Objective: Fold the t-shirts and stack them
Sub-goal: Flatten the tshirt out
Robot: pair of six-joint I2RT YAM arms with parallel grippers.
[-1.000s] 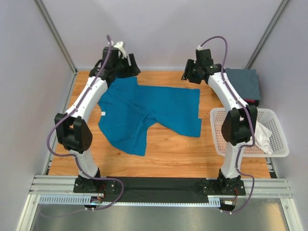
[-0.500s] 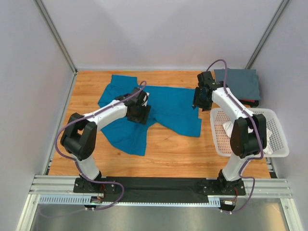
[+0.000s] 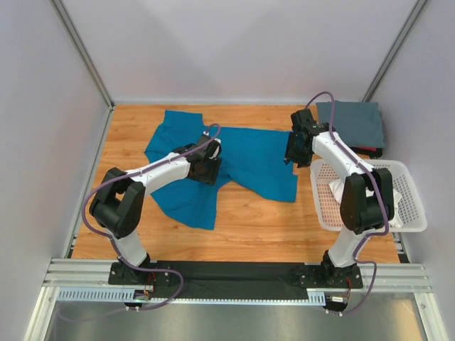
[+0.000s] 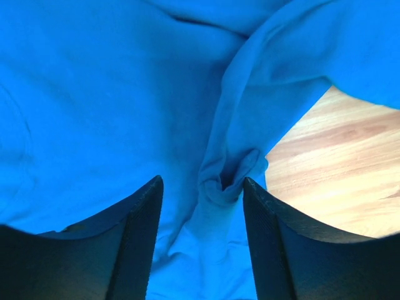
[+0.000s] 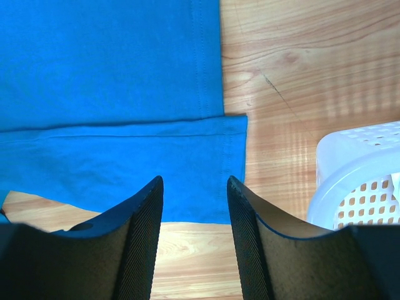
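Observation:
The teal-blue t-shirt (image 3: 249, 156) lies crumpled and spread across the middle of the wooden table. My left gripper (image 3: 207, 169) is low over its centre. In the left wrist view the left gripper (image 4: 201, 187) is open, its fingers (image 4: 137, 237) astride a bunched ridge of teal cloth (image 4: 228, 178). My right gripper (image 3: 295, 153) hovers at the shirt's right edge. Seen from the right wrist, the right gripper (image 5: 194, 184) is open above the hemmed corner (image 5: 231, 169), holding nothing. A folded slate grey t-shirt (image 3: 352, 122) lies at the back right. A white t-shirt (image 3: 391, 197) sits in the basket.
The white plastic lattice basket (image 3: 370, 226) stands at the right, close beside the right arm, and its rim (image 5: 356, 181) shows in the right wrist view. Grey walls enclose the table on three sides. Bare wood (image 3: 256, 227) lies in front of the shirt.
Both arms swung down from the back of the table onto the teal shirt, the left to its middle, the right to its right edge. In the last half second they barely shifted.

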